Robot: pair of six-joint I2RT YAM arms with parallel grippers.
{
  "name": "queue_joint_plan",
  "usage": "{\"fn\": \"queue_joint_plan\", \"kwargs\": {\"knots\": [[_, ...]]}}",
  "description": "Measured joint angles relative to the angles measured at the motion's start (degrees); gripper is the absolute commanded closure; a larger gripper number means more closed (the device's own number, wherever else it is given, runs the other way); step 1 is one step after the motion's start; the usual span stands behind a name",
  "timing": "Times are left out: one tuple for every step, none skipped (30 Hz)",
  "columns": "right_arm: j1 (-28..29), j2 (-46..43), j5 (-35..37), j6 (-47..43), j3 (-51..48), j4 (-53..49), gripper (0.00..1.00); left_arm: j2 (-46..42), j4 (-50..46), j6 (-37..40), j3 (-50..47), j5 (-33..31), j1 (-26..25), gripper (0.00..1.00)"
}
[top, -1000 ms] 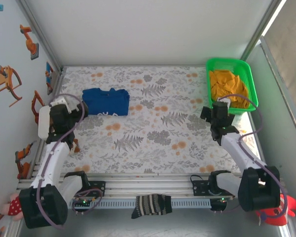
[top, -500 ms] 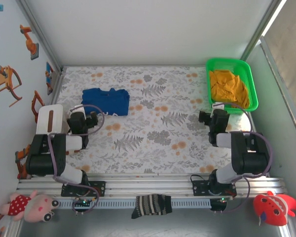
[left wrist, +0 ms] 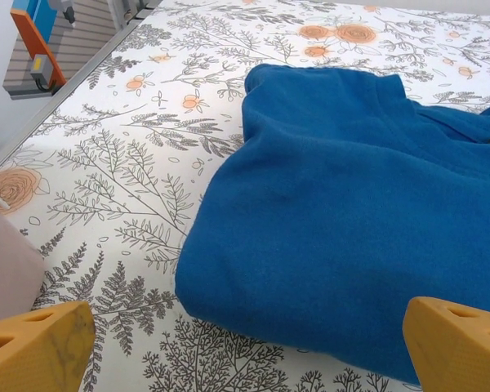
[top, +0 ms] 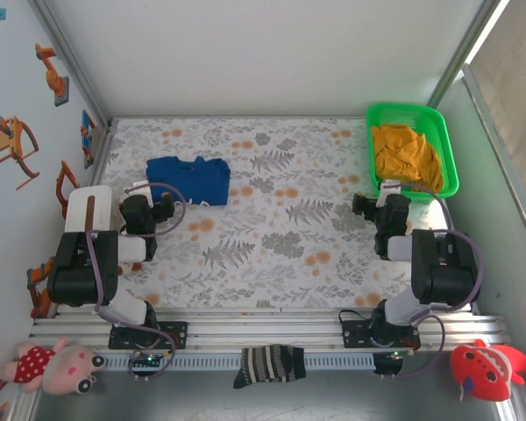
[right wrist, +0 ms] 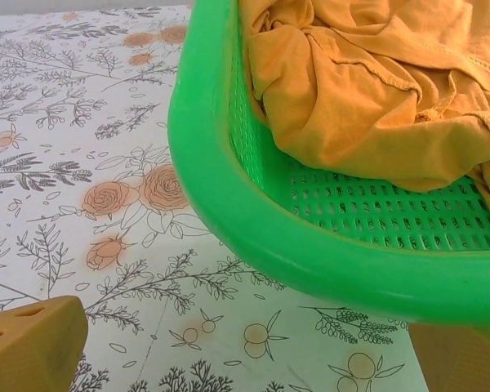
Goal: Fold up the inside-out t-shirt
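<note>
The folded royal-blue t-shirt (left wrist: 351,204) lies flat on the fern-and-flower printed surface (left wrist: 106,188), spreading from centre toward 3 o'clock. The left pincer (left wrist: 247,351) gapes wide, its yellow fingertips (left wrist: 33,351) at 7 and 5 o'clock.

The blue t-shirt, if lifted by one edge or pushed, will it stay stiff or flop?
Probably floppy: the blue t-shirt lies in soft rounded folds, so it would likely drape and unfold when lifted. Pushed, it would probably bunch up, as layered cloth resting on the table.
</note>
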Motion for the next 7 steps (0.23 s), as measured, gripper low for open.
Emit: {"fn": "queue_joint_plan", "kwargs": {"knots": [[0.00,0.00,0.00,0.00,0.00,0.13,0.01,0.00,0.04,0.00,0.00,0.00,0.00,0.04],[0.00,0.00,0.00,0.00,0.00,0.17,0.01,0.00,0.02,0.00,0.00,0.00,0.00,0.04],[0.00,0.00,0.00,0.00,0.00,0.13,0.01,0.00,0.04,0.00,0.00,0.00,0.00,0.04],[0.00,0.00,0.00,0.00,0.00,0.13,0.01,0.00,0.04,0.00,0.00,0.00,0.00,0.04],[0.00,0.00,0.00,0.00,0.00,0.15,0.01,0.00,0.04,0.00,0.00,0.00,0.00,0.04],[0.00,0.00,0.00,0.00,0.00,0.15,0.01,0.00,0.04,0.00,0.00,0.00,0.00,0.04],[0.00,0.00,0.00,0.00,0.00,0.15,0.01,0.00,0.04,0.00,0.00,0.00,0.00,0.04]]}}
